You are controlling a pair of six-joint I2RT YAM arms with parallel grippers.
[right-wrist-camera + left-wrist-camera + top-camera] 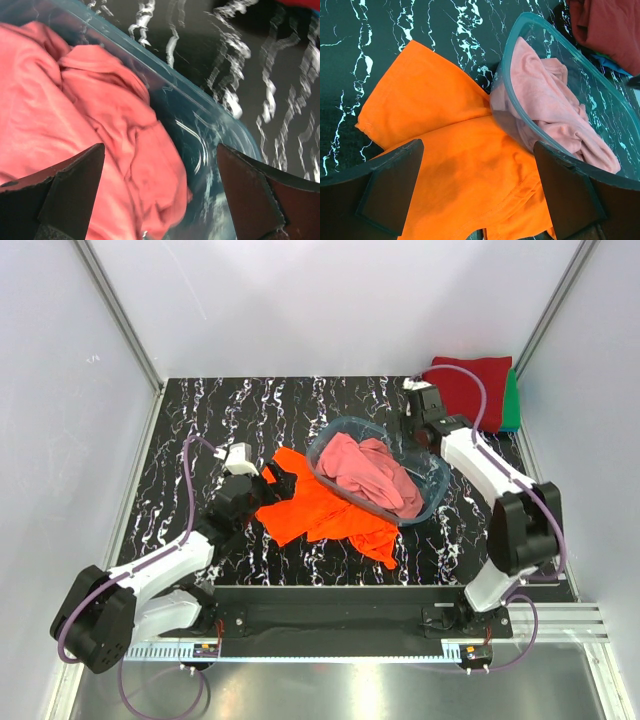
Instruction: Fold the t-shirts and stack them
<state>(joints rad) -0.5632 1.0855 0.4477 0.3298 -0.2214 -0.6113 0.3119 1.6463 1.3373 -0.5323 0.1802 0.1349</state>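
Observation:
A bright orange t-shirt (318,512) lies crumpled on the black marbled table, its right part under a translucent blue-grey tub (437,483). A salmon-pink t-shirt (365,470) lies bunched in the tub. A dark red folded shirt (470,388) sits on a green one (512,400) at the back right. My left gripper (273,478) is open, well above the orange shirt's left part (445,145), holding nothing (480,195). My right gripper (419,434) is open and empty over the tub's far right rim, above the pink shirt (75,100).
The tub's rim (506,55) stands right next to my left gripper's right finger (570,190). The tub wall (200,135) lies beyond my right fingers. White walls with metal posts enclose the table. Bare marbled table (220,420) lies at the back left.

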